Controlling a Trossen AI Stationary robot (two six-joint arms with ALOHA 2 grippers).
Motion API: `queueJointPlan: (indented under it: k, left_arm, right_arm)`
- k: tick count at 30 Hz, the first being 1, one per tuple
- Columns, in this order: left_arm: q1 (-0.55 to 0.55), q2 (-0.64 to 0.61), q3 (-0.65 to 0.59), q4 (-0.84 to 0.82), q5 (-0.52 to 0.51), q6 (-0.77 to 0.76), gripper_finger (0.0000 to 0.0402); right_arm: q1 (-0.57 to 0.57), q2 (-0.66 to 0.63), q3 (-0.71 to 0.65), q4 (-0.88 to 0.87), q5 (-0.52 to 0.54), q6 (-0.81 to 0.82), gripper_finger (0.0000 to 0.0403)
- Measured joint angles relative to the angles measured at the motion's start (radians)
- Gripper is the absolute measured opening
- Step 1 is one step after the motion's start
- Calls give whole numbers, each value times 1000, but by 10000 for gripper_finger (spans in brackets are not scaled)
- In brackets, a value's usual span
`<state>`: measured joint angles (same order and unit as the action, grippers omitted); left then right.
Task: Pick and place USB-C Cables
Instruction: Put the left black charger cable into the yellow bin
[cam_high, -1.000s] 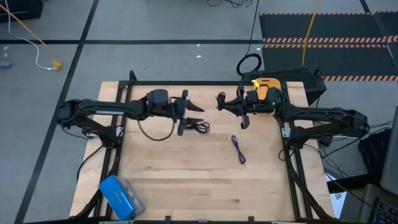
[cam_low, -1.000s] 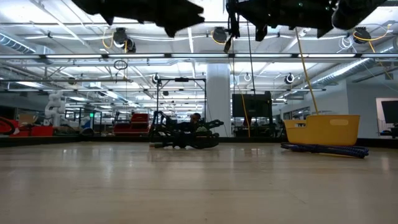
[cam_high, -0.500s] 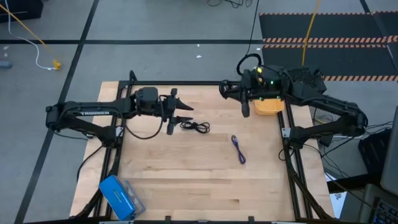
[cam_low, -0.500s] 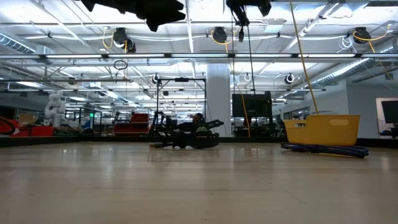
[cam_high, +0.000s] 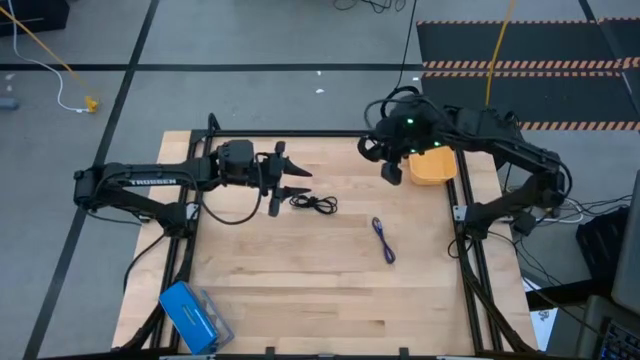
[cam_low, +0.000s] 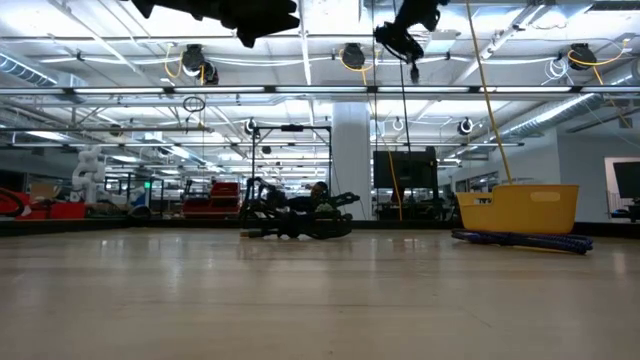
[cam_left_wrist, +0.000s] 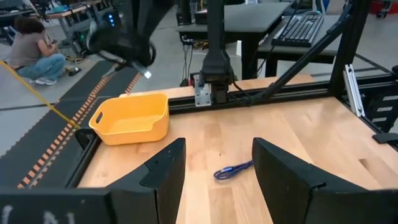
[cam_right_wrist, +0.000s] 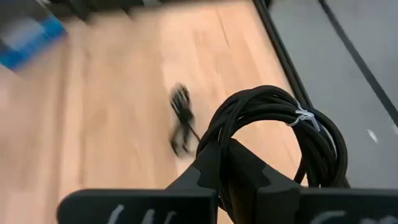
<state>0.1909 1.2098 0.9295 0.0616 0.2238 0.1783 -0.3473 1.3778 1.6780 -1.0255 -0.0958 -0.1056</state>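
Pale wood surface (cam_high: 300, 270) carries a black USB-C cable (cam_high: 313, 204), a purple cable (cam_high: 384, 240), a yellow bin (cam_high: 436, 166) and a blue box (cam_high: 190, 315). Right pincer (cam_right_wrist: 239, 168), raised beside the bin, clenches a coiled black cable (cam_right_wrist: 280, 134). Left pincer (cam_left_wrist: 214, 165) hangs released beside the loose black cable. Grey floor surrounds; a person (cam_left_wrist: 34, 53) crouches beyond.

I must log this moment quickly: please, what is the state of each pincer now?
Left pincer: open, holding nothing, above the table.
Right pincer: closed on a coiled black cable, raised near the yellow bin.
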Motion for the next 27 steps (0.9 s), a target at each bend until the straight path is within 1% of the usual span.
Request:
queueJointPlan:
  k: [6, 11, 20, 27]
  left_arm:
    - [0, 0, 0, 0, 0, 0, 189]
    - [0, 0, 0, 0, 0, 0, 189]
    - [0, 1, 0, 0, 0, 0, 189]
    - [0, 1, 0, 1, 0, 0, 189]
  right_arm:
    - [-6, 92, 30, -178, 116, -47, 4]
    - [-20, 163, 29, -280, 125, -54, 4]
    - [-27, 207, 29, -287, 125, -90, 4]
    - [-89, 205, 29, -288, 125, -90, 4]
